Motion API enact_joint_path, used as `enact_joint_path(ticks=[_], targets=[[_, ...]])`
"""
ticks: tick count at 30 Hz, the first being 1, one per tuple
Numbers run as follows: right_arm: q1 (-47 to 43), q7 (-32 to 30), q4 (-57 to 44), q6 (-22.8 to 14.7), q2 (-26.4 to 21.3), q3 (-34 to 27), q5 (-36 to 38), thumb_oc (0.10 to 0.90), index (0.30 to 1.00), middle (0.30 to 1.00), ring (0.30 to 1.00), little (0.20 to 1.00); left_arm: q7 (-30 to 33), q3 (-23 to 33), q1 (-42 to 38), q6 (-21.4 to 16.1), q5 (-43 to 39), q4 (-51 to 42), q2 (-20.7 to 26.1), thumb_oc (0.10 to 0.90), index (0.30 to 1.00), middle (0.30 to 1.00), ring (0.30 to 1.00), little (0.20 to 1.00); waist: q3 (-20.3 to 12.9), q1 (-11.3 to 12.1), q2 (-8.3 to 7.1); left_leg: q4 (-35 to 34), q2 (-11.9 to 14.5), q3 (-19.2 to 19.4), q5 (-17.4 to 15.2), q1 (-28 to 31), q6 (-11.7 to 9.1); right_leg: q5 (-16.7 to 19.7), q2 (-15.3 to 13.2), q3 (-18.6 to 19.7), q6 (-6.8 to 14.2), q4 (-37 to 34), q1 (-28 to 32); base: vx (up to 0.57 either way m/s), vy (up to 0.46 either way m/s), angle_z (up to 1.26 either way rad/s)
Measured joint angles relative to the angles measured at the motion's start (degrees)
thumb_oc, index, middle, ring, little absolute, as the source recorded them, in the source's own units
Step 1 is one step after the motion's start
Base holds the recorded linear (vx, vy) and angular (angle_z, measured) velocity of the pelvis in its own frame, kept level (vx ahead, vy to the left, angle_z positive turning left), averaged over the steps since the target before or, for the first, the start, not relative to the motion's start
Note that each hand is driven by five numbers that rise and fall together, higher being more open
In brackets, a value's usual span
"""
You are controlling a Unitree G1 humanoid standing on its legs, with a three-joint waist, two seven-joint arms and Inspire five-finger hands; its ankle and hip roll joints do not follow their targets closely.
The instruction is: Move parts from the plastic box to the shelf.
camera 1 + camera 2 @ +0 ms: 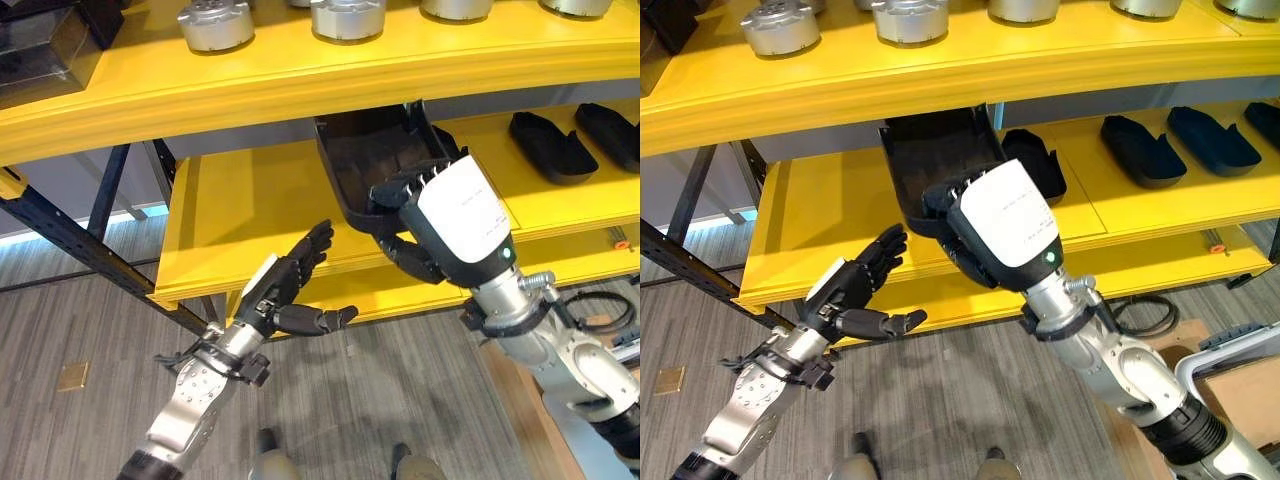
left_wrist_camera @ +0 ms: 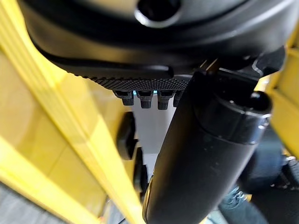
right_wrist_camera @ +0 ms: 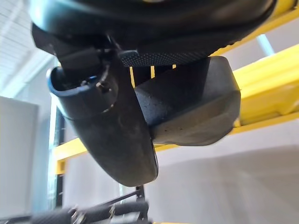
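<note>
A black moulded plastic part (image 1: 368, 160) is held in the air above the yellow middle shelf (image 1: 240, 215). My right hand (image 1: 455, 215) is shut on its near end, fingers curled over the rim and thumb underneath. The right wrist view shows the same part (image 3: 196, 105) pressed between thumb and palm. My left hand (image 1: 290, 285) hovers open below and to the left of the shelf's front edge, fingers straight, holding nothing. Other black parts (image 1: 548, 145) lie further right on the same shelf.
Several round silver metal parts (image 1: 215, 22) stand on the yellow top shelf (image 1: 300, 75) overhead. A dark metal frame leg (image 1: 70, 240) slants down at the left. Grey floor lies below, with a cardboard box (image 1: 1240, 390) at the lower right.
</note>
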Motion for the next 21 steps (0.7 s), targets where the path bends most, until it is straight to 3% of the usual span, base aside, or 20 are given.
enact_joint_path(ticks=[1,3,4,5,6,7,10,21], targets=[[0.0,0.3,1.1,0.4,1.4,0.0,0.3,0.4,0.3,0.3,0.3,0.3,0.1,0.1,-0.2,0.0,0.0,0.0,0.0,0.9,1.0,1.0,1.0,1.0,-0.1,-0.4,0.23,-1.9,-1.1,1.0,-2.9,1.6,-2.2,-0.6,-0.9,0.2,1.2,0.7,0.1,0.2,0.254,0.06],[-0.1,1.8,3.9,1.3,3.3,0.5,0.4,0.4,0.3,0.3,0.3,0.3,0.9,0.1,-1.5,0.2,-0.1,0.3,-0.3,0.9,1.0,1.0,1.0,1.0,0.0,0.1,-0.34,-4.6,-5.0,0.6,-3.2,2.8,-2.6,-0.1,-4.8,1.1,0.7,4.2,-2.0,0.15,0.078,0.34],[-0.1,2.9,5.2,1.3,3.2,0.9,0.4,0.4,0.3,0.3,0.3,0.3,1.5,0.5,-1.4,0.2,-1.4,-0.2,-0.1,0.9,1.0,1.0,1.0,1.0,0.3,1.6,0.42,-6.2,-5.3,0.1,-3.2,3.4,-2.6,-2.9,-4.3,3.0,0.7,5.6,-3.6,0.14,0.032,0.26],[0.0,3.3,5.8,1.4,3.3,1.2,0.4,0.4,0.3,0.3,0.3,0.3,1.6,1.1,-1.3,0.2,-2.2,-0.3,0.0,0.9,1.0,1.0,1.0,1.0,0.3,2.2,0.75,-7.0,-5.3,0.1,-3.0,3.6,-2.8,-3.3,-2.9,3.5,0.2,4.0,-3.6,0.11,0.006,0.23],[0.2,4.1,6.2,1.8,3.4,1.6,0.4,0.4,0.3,0.3,0.3,0.3,2.1,2.5,-1.1,0.2,-2.2,-0.8,0.6,0.9,1.0,1.0,1.0,1.0,0.3,3.1,0.15,-7.7,-6.2,-0.2,-2.7,3.7,-3.3,-1.3,-0.9,4.9,-0.2,0.3,-2.9,0.09,-0.009,0.39],[0.5,4.7,6.6,2.1,3.7,1.7,0.3,0.4,0.3,0.3,0.3,0.3,2.3,3.6,-0.2,0.2,-2.4,-1.1,0.5,0.9,1.0,1.0,1.0,1.0,0.2,3.8,-0.05,-8.8,-6.8,-0.7,-2.4,4.6,-3.4,0.5,-1.2,5.5,2.4,-1.1,-1.7,0.06,-0.002,0.24],[0.6,4.9,7.2,2.6,5.3,1.8,0.3,0.4,0.3,0.3,0.3,0.3,2.2,5.7,3.2,0.2,-4.3,-2.5,0.9,0.9,1.0,1.0,1.0,1.0,0.3,5.6,-0.27,-10.4,-6.6,-0.6,-2.2,5.6,-3.0,2.1,-0.8,4.8,3.6,-3.9,0.6,0.06,-0.037,0.07],[0.4,4.9,10.0,5.5,5.3,1.2,-0.4,0.4,0.3,0.3,0.3,0.3,-0.4,5.3,6.0,0.3,-4.3,-2.9,0.5,0.9,1.0,1.0,1.0,1.0,0.2,5.0,-1.36,-10.7,-4.3,-0.5,-1.5,6.4,-4.0,5.8,2.1,4.2,2.7,-10.6,4.2,0.03,-0.055,-0.03]])
